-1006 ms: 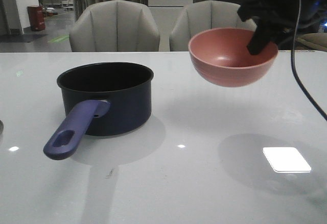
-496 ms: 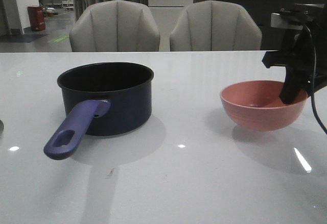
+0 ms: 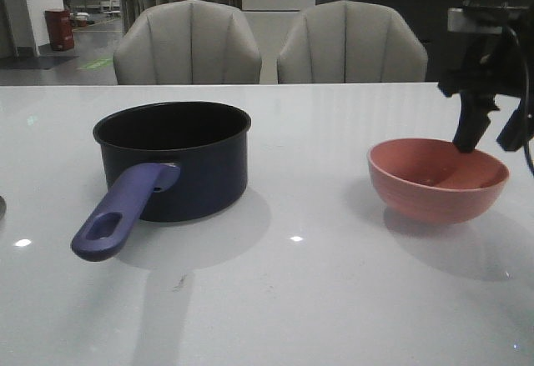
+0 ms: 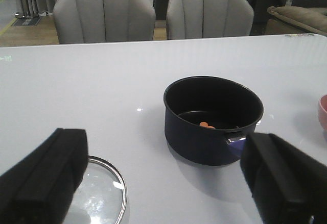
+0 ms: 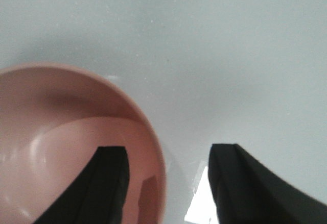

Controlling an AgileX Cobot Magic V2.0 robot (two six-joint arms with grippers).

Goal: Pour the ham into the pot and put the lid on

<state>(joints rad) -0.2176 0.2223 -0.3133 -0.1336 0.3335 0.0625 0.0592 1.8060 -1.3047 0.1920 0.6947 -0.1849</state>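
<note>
1. A second ago my right gripper (image 3: 486, 141) held the round pink bowl (image 3: 434, 184) tilted in the air; half a second ago it had the bowl down on the white bench (image 3: 317, 283). Now the bowl sits upright there and my fingers have spread apart, one inside the rim and one outside it, neither pressing on the wall.
2. In the right wrist view the bowl's rim (image 5: 153, 147) passes between my two open fingers (image 5: 110, 183), and the inside looks empty.
3. The dark navy round saucepan with the long blue-purple handle (image 3: 175, 159) stands well off to the left of my right gripper. In the left wrist view a few small orange pieces (image 4: 206, 125) lie on its floor, which I take to be the ham, so the pour looks done.
4. My left gripper (image 4: 163, 183) hangs open and holds nothing, with the saucepan ahead of it.
5. The round glass lid with the steel rim (image 4: 104, 193) lies flat on the bench just beside my left finger. I judge covering the pot is what remains.
</note>
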